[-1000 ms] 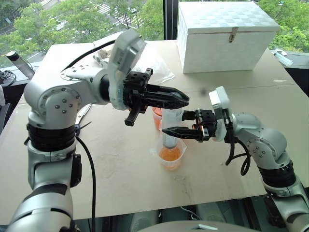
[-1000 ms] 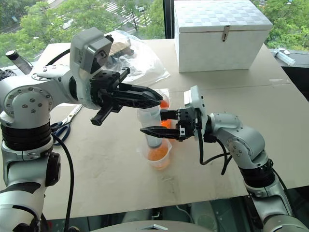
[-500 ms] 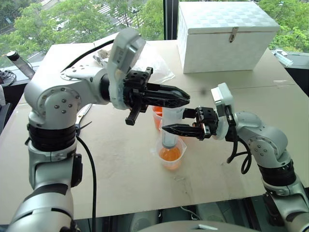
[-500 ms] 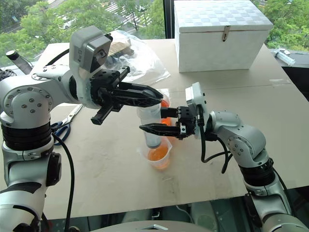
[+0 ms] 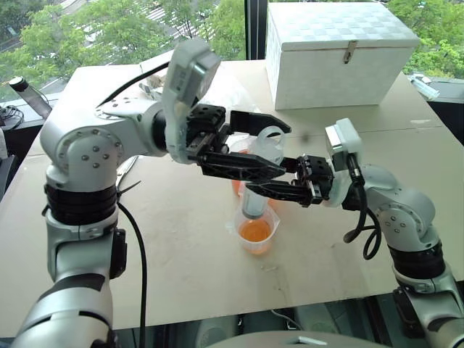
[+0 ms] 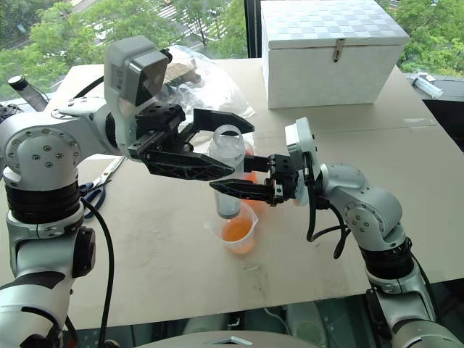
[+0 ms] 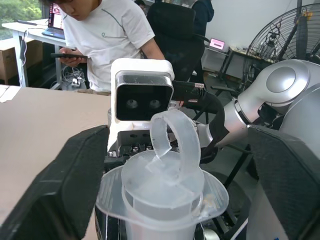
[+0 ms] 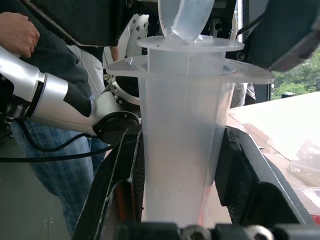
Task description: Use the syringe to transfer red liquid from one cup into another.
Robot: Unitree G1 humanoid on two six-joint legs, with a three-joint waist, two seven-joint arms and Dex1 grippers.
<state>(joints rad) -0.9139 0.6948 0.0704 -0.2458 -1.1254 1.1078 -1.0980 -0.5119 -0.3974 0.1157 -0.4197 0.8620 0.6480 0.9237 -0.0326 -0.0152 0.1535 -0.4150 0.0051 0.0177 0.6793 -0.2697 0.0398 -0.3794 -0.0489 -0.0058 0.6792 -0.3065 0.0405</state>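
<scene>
So the pale cup [image 5: 256,230] with the pouring lip has a shallow layer of red liquid [image 5: 255,231] at the bottom, and the bright orange-red cup [image 5: 237,172] sits just behind it. The syringe [image 6: 228,172] stands upright right over the pale cup, nozzle end down inside it. My right gripper [image 5: 272,190] is clamped on the syringe barrel. My left gripper [image 5: 277,148] has its fingers spread wide apart, either side of the plunger ring above the pale cup, not squeezing it.
</scene>
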